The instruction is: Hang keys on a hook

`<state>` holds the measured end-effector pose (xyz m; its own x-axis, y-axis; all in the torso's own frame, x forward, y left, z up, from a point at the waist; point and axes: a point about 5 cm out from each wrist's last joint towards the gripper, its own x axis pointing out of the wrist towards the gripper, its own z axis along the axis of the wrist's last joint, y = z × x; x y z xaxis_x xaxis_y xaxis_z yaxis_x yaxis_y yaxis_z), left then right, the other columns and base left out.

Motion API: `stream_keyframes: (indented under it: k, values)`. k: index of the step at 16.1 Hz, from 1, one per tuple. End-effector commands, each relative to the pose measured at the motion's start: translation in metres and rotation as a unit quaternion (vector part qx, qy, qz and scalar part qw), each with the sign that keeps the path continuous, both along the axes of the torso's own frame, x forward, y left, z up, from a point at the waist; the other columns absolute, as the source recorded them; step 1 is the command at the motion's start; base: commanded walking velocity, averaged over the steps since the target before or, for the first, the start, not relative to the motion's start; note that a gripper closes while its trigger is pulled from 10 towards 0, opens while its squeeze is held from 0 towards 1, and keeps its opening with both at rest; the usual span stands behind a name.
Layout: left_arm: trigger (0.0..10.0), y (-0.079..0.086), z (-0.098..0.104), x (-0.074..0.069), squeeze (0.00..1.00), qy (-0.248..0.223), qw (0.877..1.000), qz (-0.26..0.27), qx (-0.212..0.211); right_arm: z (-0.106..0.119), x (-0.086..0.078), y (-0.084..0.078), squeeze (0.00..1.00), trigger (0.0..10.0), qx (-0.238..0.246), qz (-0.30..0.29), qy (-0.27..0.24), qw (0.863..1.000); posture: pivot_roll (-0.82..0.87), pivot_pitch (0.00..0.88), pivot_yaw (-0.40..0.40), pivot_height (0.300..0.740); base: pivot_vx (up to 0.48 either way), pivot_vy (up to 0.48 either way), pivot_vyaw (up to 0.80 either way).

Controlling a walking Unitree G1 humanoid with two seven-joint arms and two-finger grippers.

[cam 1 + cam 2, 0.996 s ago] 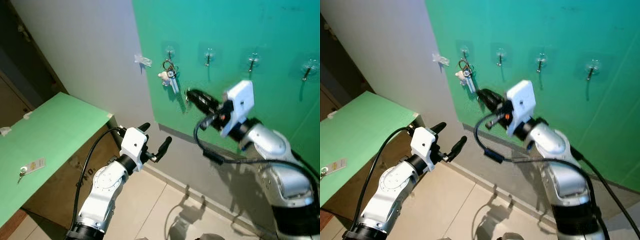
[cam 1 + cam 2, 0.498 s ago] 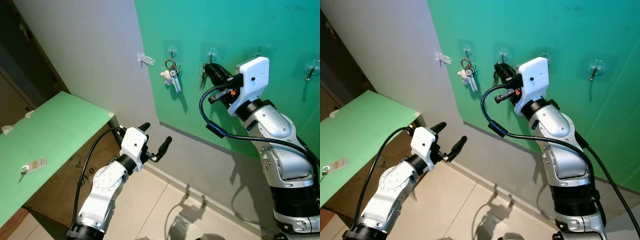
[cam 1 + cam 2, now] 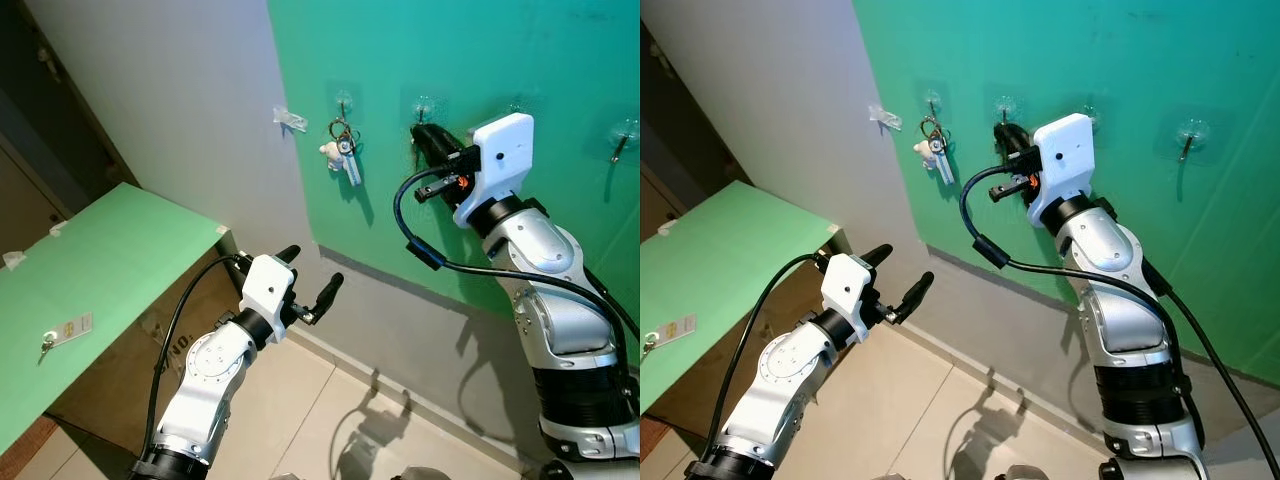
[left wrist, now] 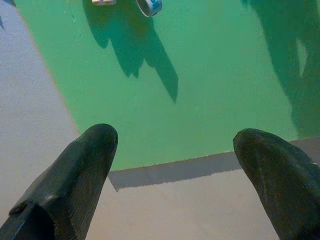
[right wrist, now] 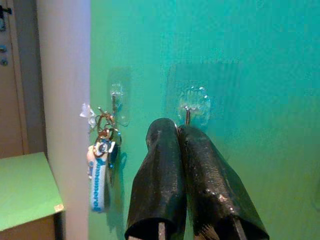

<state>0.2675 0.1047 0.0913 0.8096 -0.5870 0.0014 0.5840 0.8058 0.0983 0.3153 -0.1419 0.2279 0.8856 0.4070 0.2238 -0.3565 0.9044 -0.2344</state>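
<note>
Right tool (image 3: 424,136) was raised against the green wall panel (image 3: 520,60), fingers pressed together with keys held between them, tips just below the second hook (image 5: 188,114) in the row. A bunch of keys (image 3: 341,146) with a small white charm and a blue-lettered tag hung on the first hook (image 3: 342,101), just beside the panel's left edge where the grey wall (image 3: 170,90) began. More hooks ran to the right, one partly hidden behind the right arm's white wrist block (image 3: 500,150), the last (image 3: 620,140) near the frame edge. Left tool (image 3: 312,280) hung low, well apart from the wall, fingers spread wide and empty, open tiled floor (image 3: 300,400) beneath it. A scrap of clear tape (image 3: 288,120) stuck to the grey wall beside the panel. To the left stood a green table (image 3: 110,270), cut off by the frame, with another key and pale tag (image 3: 62,333) lying near its front edge; detail too small to read.
</note>
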Motion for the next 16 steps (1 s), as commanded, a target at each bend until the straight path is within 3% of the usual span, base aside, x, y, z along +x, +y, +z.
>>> stream_keyframes:
  k: [1, 5, 16]
  values:
    - [10.0, 0.003, 0.001, 0.000, 0.00, -0.005, 1.000, 0.005, 0.009, 0.004, 0.002, 0.007, 0.00, 0.0, -0.009, 0.009, -0.011, 1.000, -0.23, 0.009, 0.138, 0.720, 0.000, 0.000, 0.00]
    - [10.0, 0.005, 0.001, 0.000, 0.00, -0.005, 1.000, 0.009, 0.007, 0.001, 0.005, 0.008, 0.00, 0.0, -0.013, 0.002, -0.006, 1.000, -0.23, 0.004, 0.133, 0.720, 0.000, 0.000, 0.00]
    - [10.0, 0.008, 0.001, 0.001, 0.00, 0.002, 1.000, 0.026, 0.002, -0.022, 0.018, 0.007, 0.00, 0.0, 0.006, -0.023, 0.078, 0.997, -0.21, 0.000, 0.118, 0.720, 0.000, 0.000, 0.00]
